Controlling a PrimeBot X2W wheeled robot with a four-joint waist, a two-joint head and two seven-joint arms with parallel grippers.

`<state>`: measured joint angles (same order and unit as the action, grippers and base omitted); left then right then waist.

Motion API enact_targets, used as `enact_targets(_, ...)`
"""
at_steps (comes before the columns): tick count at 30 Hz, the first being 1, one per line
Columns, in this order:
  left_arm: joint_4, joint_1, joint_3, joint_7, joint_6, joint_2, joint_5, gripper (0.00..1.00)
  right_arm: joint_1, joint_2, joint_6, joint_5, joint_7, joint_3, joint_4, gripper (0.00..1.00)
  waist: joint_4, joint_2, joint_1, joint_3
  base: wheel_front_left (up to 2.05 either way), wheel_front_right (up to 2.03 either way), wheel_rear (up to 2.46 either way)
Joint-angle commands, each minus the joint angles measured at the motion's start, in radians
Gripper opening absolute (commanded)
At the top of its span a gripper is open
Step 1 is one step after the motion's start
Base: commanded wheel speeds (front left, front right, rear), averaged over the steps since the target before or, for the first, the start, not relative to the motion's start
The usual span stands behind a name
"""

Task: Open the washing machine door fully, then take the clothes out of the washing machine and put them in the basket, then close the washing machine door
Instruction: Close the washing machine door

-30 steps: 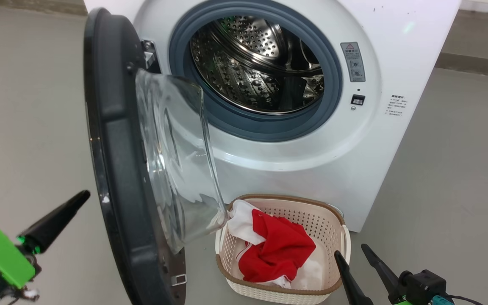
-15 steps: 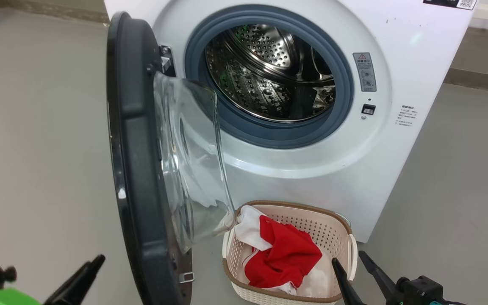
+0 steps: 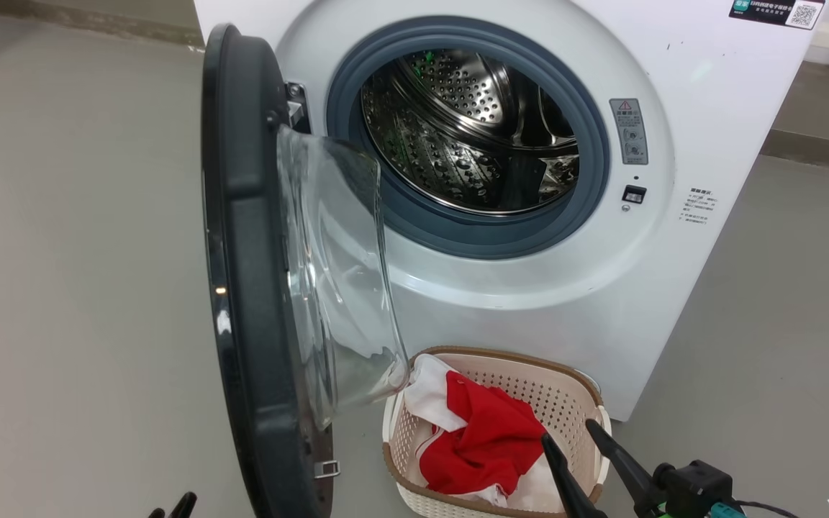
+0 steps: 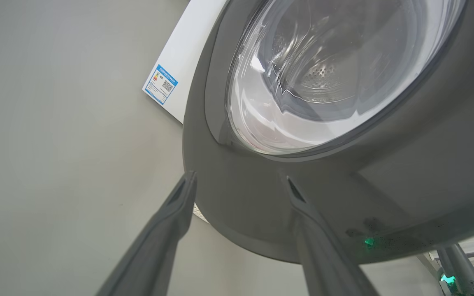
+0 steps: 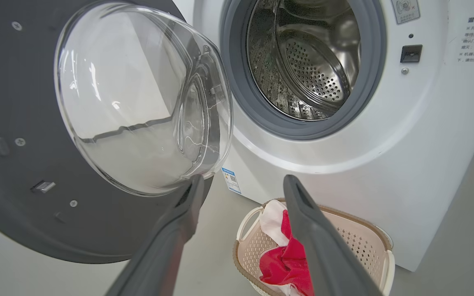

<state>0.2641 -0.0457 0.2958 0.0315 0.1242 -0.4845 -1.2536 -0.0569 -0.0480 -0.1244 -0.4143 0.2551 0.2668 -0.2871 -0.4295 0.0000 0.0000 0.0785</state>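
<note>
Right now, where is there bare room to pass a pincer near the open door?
Free: floor left of the washing machine door, and right of the basket. Crowded: where the door's glass bulge hangs near the basket rim.

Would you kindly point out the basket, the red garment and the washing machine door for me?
basket (image 3: 555, 392), head view, perforated far wall.
red garment (image 3: 486, 442), head view, middle of the cloth.
washing machine door (image 3: 242, 252), head view, black rim.

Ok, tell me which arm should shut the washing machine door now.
Left. The left gripper, open, faces the outer side of the washing machine door, well placed to push it shut. The right gripper hangs by the basket, on the door's inner side.
</note>
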Motion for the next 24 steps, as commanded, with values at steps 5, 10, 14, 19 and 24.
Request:
enact_targets(5,0.051,0.025,0.003,0.122,0.007,-0.011,0.051,1.0,0.068,-0.002,-0.006,-0.006,0.007,0.026,0.02,1.0,0.0,0.0,0.0,-0.001,0.0,0.0,0.0)
enact_targets(10,0.14,0.04,0.022,0.211,0.007,0.016,0.117,1.0,0.078,-0.002,-0.006,-0.009,0.007,0.022,0.02,1.0,0.001,0.0,0.0,0.0,0.0,0.0,0.0)
enact_targets(14,0.188,0.053,-0.011,0.229,0.006,0.04,0.237,1.0,0.081,-0.002,-0.006,-0.008,0.007,0.015,0.019,1.0,0.0,0.0,0.0,0.0,0.0,0.0,0.0)
enact_targets(19,0.149,0.034,-0.171,0.23,-0.007,0.127,0.496,1.0,0.075,-0.002,-0.006,-0.003,0.007,-0.002,0.02,1.0,0.001,0.0,0.0,0.0,0.0,0.0,0.0)
enact_targets(24,0.065,-0.011,-0.284,0.23,-0.007,0.226,0.744,1.0,0.067,-0.002,-0.006,0.002,0.007,-0.017,0.02,1.0,0.003,0.0,0.0,0.001,0.0,0.0,0.0)
